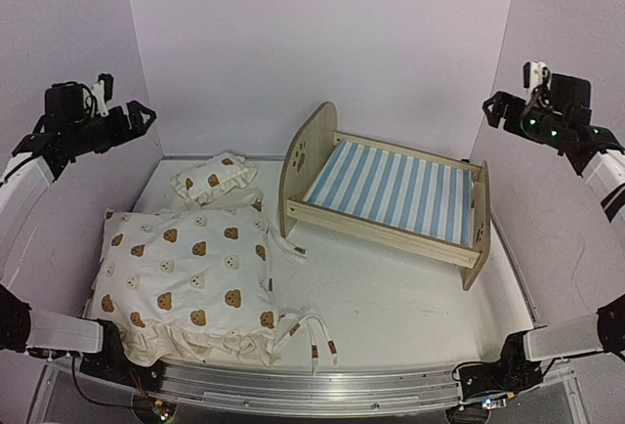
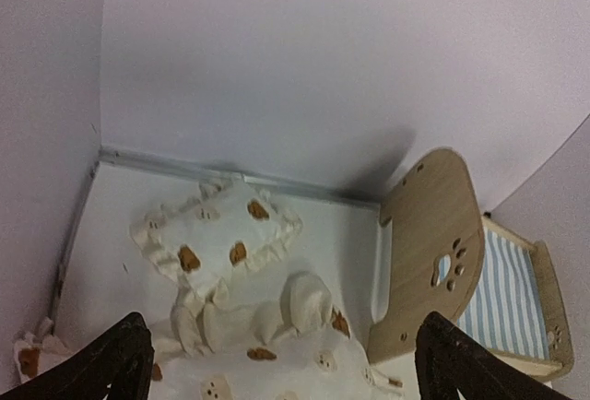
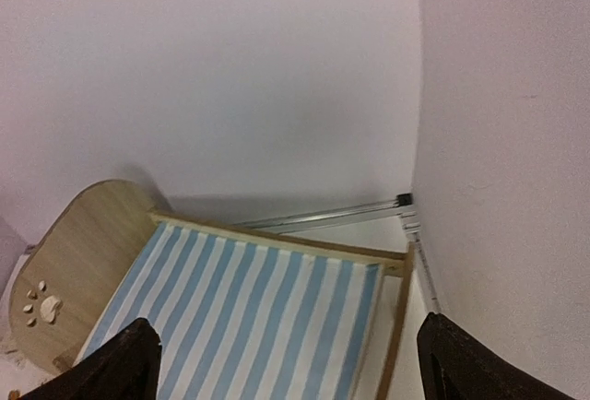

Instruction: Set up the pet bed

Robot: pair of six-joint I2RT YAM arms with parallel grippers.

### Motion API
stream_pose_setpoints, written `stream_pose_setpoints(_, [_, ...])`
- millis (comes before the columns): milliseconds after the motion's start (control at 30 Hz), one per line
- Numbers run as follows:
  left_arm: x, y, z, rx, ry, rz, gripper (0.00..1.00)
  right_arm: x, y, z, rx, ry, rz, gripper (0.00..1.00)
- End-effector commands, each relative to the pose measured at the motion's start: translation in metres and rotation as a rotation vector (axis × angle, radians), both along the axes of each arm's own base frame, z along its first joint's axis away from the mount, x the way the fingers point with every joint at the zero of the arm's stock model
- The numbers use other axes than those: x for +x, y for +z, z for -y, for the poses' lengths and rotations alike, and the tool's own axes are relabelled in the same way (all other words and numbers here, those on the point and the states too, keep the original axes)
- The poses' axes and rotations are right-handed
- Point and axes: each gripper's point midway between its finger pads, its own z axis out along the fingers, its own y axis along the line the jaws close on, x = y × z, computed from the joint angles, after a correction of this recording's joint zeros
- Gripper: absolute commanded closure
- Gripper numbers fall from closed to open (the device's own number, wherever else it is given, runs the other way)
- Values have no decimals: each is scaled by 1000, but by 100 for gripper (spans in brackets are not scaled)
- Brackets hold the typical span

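Note:
The pet bed stands at the back right of the table: a light plywood frame with paw-print cutouts in its rounded boards and a bare blue-and-white striped base. Its headboard shows at the right of the left wrist view, and its striped base fills the lower right wrist view. My left gripper hangs open high at the left wall, above the cushions. High at the right wall my right gripper is open too, above the bed's foot end. Nothing lies between either pair of fingers.
A large cream bear-print ruffled cushion with ties lies at the front left. A small matching pillow rests behind it, also visible as the pillow below the left wrist. White walls close the table on three sides; a metal rail runs along the near edge.

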Motion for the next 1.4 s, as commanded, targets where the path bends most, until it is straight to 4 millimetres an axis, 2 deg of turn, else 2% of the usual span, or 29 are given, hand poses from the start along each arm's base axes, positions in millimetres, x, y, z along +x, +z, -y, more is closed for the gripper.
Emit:
stream_pose_setpoints(0, [-19, -90, 68, -1, -179, -344, 1, 8, -13, -86, -30, 252, -51, 2])
stream_pose_setpoints(67, [-27, -121, 96, 90, -203, -431, 1, 14, -30, -122, -69, 326, -116, 2])
stream_pose_setpoints(133, [-37, -149, 112, 139, -201, -499, 1, 21, -56, -150, -92, 374, -194, 2])
stream_pose_setpoints(167, [-42, -159, 114, 172, -192, -518, 1, 20, -67, -166, -100, 409, -220, 2])
stream_pose_setpoints(267, [-55, -177, 110, 237, -142, -557, 1, 17, -85, -187, -128, 448, -255, 2])
stream_pose_setpoints(367, [-69, -195, 123, 220, -183, -608, 0, 13, -95, -189, -142, 453, -274, 2])
stream_pose_setpoints(567, [-89, -219, 173, 288, -322, -668, 1, 6, -98, -183, -161, 444, -277, 2])
stream_pose_setpoints(733, [-97, -245, 194, 333, -355, -733, 1, 0, -105, -178, -181, 441, -288, 2])
stream_pose_setpoints(833, [-102, -270, 194, 382, -315, -778, 1, -3, -112, -177, -185, 443, -300, 2])
stream_pose_setpoints(933, [-107, -303, 180, 427, -239, -854, 2, -5, -116, -178, -182, 454, -310, 2])
stream_pose_setpoints(1000, [-109, -317, 168, 461, -186, -881, 18, -7, -118, -182, -169, 478, -316, 2])
stream_pose_setpoints(1100, [-106, -317, 148, 503, -97, -844, 39, -13, -122, -198, -131, 547, -317, 2])
stream_pose_setpoints(1167, [-102, -308, 140, 520, -65, -799, 55, -20, -127, -213, -117, 597, -319, 2])
stream_pose_setpoints(1267, [-95, -284, 137, 514, -57, -714, 77, -31, -138, -236, -81, 673, -335, 2])
stream_pose_setpoints(1367, [-92, -255, 134, 499, -66, -625, 84, -41, -147, -259, -60, 739, -345, 2])
